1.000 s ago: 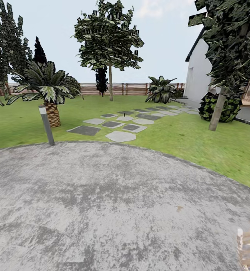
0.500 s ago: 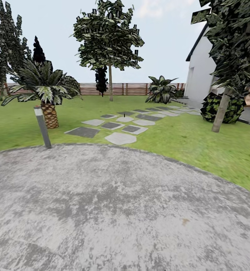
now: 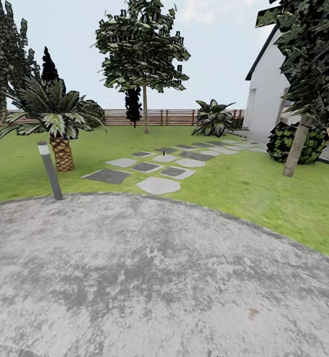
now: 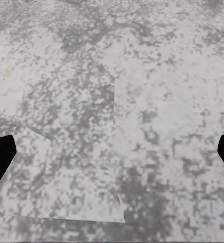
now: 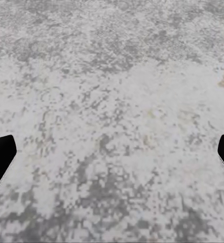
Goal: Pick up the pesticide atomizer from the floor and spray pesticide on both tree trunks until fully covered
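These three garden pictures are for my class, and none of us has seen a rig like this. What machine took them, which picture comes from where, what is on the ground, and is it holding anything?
They are renders from a simulator, not photographs. The machine is a wheeled robot with two arms.

The large picture comes from the camera on its head. It looks across a grey paved circle to a lawn with stepping stones, a short lamp post, a small palm, two trees, one far and one near the house, and a wooden fence.

The two small pictures come from cameras on the wrists, looking down at the paving. The dark shapes at their edges are the fingertips of the left end effector and the right end effector. Both are spread wide with bare paving between them, so nothing is held.
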